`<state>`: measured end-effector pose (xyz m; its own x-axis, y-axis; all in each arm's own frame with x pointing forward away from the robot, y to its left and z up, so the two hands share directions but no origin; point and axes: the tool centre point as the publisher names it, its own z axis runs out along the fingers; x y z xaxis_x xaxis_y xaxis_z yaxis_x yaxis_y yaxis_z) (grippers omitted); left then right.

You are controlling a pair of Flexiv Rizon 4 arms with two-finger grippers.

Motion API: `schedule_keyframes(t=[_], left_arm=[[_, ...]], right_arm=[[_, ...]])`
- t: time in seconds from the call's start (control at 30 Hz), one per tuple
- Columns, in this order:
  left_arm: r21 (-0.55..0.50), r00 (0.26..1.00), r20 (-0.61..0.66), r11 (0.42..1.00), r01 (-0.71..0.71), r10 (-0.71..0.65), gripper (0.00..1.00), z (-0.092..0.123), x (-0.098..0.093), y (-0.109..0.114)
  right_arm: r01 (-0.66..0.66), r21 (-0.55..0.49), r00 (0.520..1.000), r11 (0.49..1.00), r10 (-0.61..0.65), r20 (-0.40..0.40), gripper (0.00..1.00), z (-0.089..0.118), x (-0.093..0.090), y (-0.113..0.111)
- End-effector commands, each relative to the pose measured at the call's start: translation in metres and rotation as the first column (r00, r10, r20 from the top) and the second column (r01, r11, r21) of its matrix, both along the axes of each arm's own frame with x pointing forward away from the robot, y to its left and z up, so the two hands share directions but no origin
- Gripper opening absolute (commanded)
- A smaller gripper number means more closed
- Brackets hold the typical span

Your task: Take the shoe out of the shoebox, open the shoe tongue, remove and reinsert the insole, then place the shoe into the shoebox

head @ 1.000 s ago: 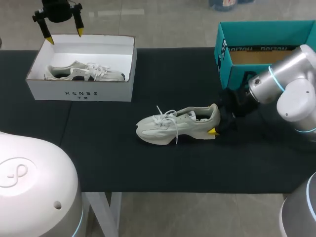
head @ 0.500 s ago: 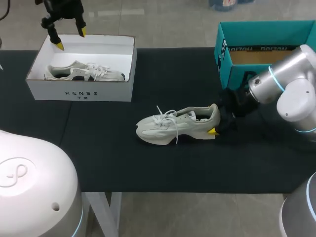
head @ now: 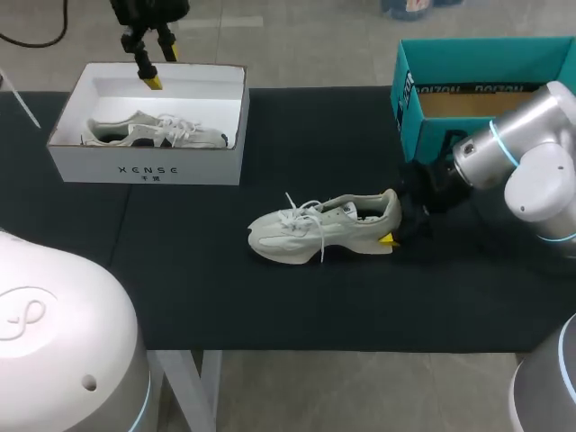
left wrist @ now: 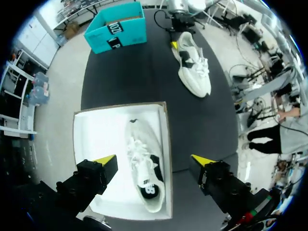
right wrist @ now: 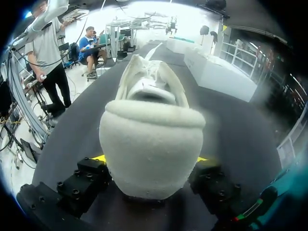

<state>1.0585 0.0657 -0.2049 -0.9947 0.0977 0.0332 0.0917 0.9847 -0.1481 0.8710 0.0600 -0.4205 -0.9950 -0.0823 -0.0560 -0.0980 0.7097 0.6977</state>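
Observation:
A pale grey-white shoe lies on its sole mid-table, toe to the left. My right gripper is at its heel. In the right wrist view the padded heel fills the gap between the yellow fingertips, which press on it from both sides. A second shoe lies in the white shoebox at the back left. My left gripper hangs open above that box's back wall. In the left wrist view the left gripper is open and empty, high over the boxed shoe.
A teal shoebox stands open at the back right, close behind my right arm; the left wrist view shows the teal box beyond the table shoe. Black cloth covers the table.
My left gripper has moved to the right along the back of the white shoebox and turned about its axis. The right gripper and the shoe on the table have stayed put.

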Motion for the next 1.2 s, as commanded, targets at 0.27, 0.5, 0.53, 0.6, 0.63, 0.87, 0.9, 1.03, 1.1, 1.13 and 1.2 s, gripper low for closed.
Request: schedule_keyframes(t=[0.27, 0.5, 0.53, 0.6, 0.63, 0.87, 0.9, 1.03, 1.1, 1.13, 1.2], left_arm=[[-0.05, 0.672, 0.111, 0.679, -0.732, 0.732, 1.0, 0.001, -0.061, -0.057], [-0.05, 0.672, 0.111, 0.679, -0.732, 0.732, 1.0, 0.001, -0.061, -0.057], [-0.05, 0.672, 0.111, 0.679, -0.732, 0.732, 1.0, 0.001, -0.061, -0.057], [-0.05, 0.672, 0.111, 0.679, -0.732, 0.732, 1.0, 0.001, -0.061, -0.057], [-0.05, 0.672, 0.111, 0.679, -0.732, 0.732, 1.0, 0.001, -0.061, -0.057], [-0.05, 0.672, 0.111, 0.679, -0.732, 0.732, 1.0, 0.001, -0.061, -0.057], [-0.05, 0.672, 0.111, 0.679, -0.732, 0.732, 1.0, 0.001, -0.061, -0.057], [-0.047, 0.635, 0.192, 0.653, -0.756, 0.748, 1.0, 0.006, -0.074, -0.062], [-0.03, 0.627, 0.216, 0.647, -0.762, 0.748, 1.0, 0.008, -0.087, -0.077], [-0.051, 0.635, 0.207, 0.657, -0.752, 0.744, 1.0, 0.008, -0.093, -0.086], [-0.022, 0.578, 0.227, 0.598, -0.801, 0.784, 1.0, 0.006, -0.103, -0.098]], right_arm=[[0.0, -0.002, 1.0, 1.0, 0.0, 0.0, 0.0, 0.0, 0.001, 0.001], [0.0, -0.002, 1.0, 1.0, 0.0, 0.0, 0.0, 0.0, 0.001, 0.001], [0.0, -0.002, 1.0, 1.0, 0.0, 0.0, 0.0, 0.0, 0.001, 0.001], [0.0, -0.002, 1.0, 1.0, 0.0, 0.0, 0.0, 0.0, 0.001, 0.001], [0.0, -0.002, 1.0, 1.0, 0.0, 0.0, 0.0, 0.0, 0.001, 0.001], [0.0, -0.002, 1.0, 1.0, 0.0, 0.0, 0.0, 0.0, 0.001, 0.001], [0.0, -0.002, 1.0, 1.0, 0.0, 0.0, 0.0, 0.0, 0.001, 0.001], [0.0, -0.002, 1.0, 1.0, 0.0, 0.0, 0.0, 0.0, 0.001, 0.001], [0.0, -0.002, 1.0, 1.0, 0.0, 0.0, 0.0, 0.0, 0.001, 0.001], [0.0, -0.002, 1.0, 1.0, 0.0, 0.0, 0.0, 0.0, 0.001, 0.001], [0.0, -0.002, 1.0, 1.0, 0.0, 0.0, 0.0, 0.0, 0.001, 0.001]])
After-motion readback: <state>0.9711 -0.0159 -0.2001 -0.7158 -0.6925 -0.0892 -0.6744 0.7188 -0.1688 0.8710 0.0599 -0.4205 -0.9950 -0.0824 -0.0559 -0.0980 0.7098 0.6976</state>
